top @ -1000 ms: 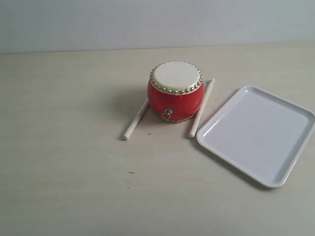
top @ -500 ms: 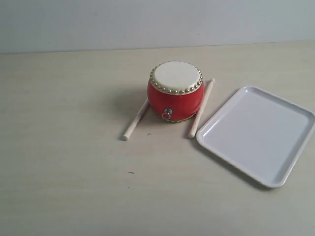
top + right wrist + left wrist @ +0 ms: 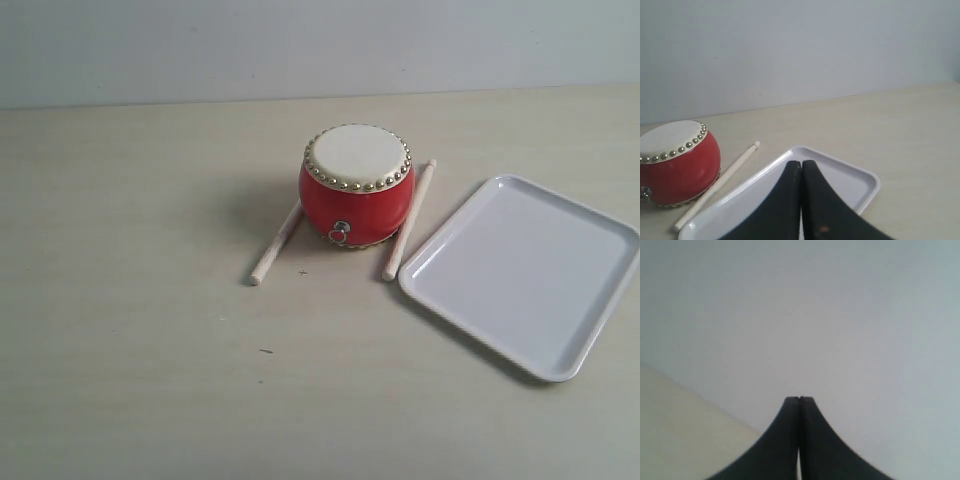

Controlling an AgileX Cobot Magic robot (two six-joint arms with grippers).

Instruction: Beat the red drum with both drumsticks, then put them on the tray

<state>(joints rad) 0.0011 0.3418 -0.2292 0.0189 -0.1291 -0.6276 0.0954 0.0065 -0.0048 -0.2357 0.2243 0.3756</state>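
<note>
- Pale wood-grain desk (image 3: 150, 380): carries everything. Only a sliver of it ahead of the left jaws, blank wall otherwise, so none of the task's things in front of that pair.
- Flat white rectangular plastic tray (image 3: 520, 270): bare, directly under and ahead of the right jaws. Wanted last, so best left untouched for now.
- Small glossy red barrel drum with cream skin and gold studs (image 3: 355, 195): upright, past the tray's edge and off to the side of the right jaws, toward the other arm.
- Two slim pale wooden drumsticks: one (image 3: 275, 245) flat on the desk on the drum's left-arm side, the other (image 3: 408, 222) between drum and tray. Both close against the drum's foot, neither held.
- Left jaws and right jaws: each pair pressed together, clamped on nothing.
- Judged step: fetching the sticks, not yet begun.
  - Part each pair before descending.
  - Come down across the shaft, not along it.
  - Grip near the plain end, away from the drum, where a finger fits on either side.
  - Keep the right pair off the tray rim, just beside that stick's end.
  - Lift level before swinging toward the skin.
</note>
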